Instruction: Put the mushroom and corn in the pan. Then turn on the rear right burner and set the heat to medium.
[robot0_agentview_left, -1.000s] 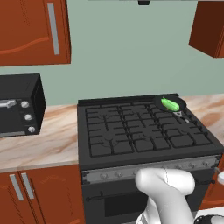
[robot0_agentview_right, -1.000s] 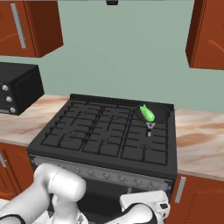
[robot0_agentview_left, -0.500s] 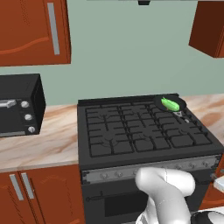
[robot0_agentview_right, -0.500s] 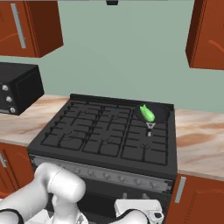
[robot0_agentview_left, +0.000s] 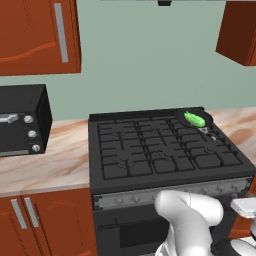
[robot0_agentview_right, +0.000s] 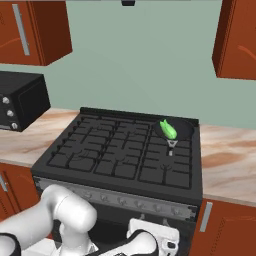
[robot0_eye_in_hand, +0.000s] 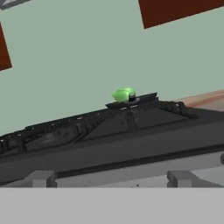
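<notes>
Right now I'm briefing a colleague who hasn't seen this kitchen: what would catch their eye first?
The bright green corn stands out, lying in the black pan on the rear right burner of the black stove. On the marble counter to the stove's left sits a black toaster oven, with red-brown cabinets above.

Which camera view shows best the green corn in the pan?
The right base view: the corn lies in the pan seen from above, unobstructed. The left base view shows it too, but farther away at the stove's rear right. The hand view sees it from low down, as a small green lump behind the grates.
</notes>
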